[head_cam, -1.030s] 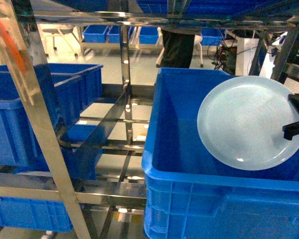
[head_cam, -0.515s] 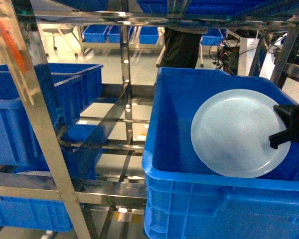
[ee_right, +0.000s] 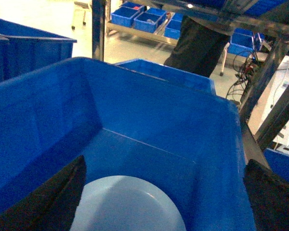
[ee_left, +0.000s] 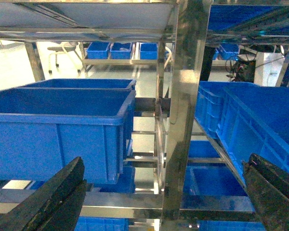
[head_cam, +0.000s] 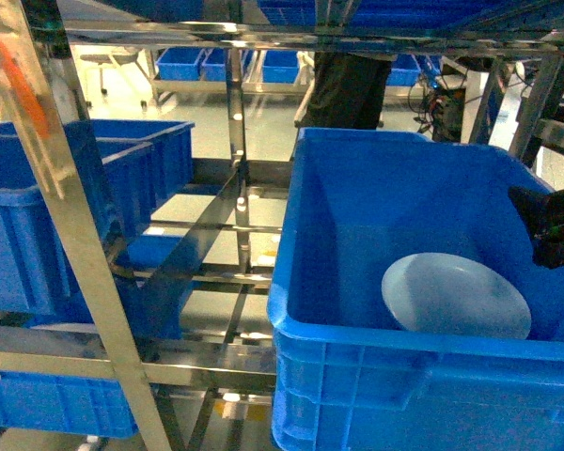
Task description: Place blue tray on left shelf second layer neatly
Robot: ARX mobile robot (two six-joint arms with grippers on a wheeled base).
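Note:
The pale blue tray [head_cam: 456, 299] lies on the floor of a deep blue crate [head_cam: 357, 188], towards its front right. In the right wrist view the tray [ee_right: 127, 204] sits below and between the fingers, free of them. My right gripper [head_cam: 550, 225] hangs open over the crate's right rim, holding nothing; the wrist view shows the gripper [ee_right: 166, 161] with its fingers spread wide. The left gripper [ee_left: 164, 163] is open and empty, facing a steel upright [ee_left: 183, 110]. It is out of the head view. Shiny crossbars of the left shelf tier [head_cam: 207, 275] run left of the crate.
Two deep blue crates [head_cam: 66, 207] stand on the left of the rack, with more crates [head_cam: 56, 404] below. A slanted steel upright [head_cam: 75, 244] crosses the near left. A person in dark trousers [head_cam: 343, 89] stands behind the rack.
The tray was tilted up in my right gripper's hold over the crate. It has dropped flat to the crate floor, and the gripper has let go.

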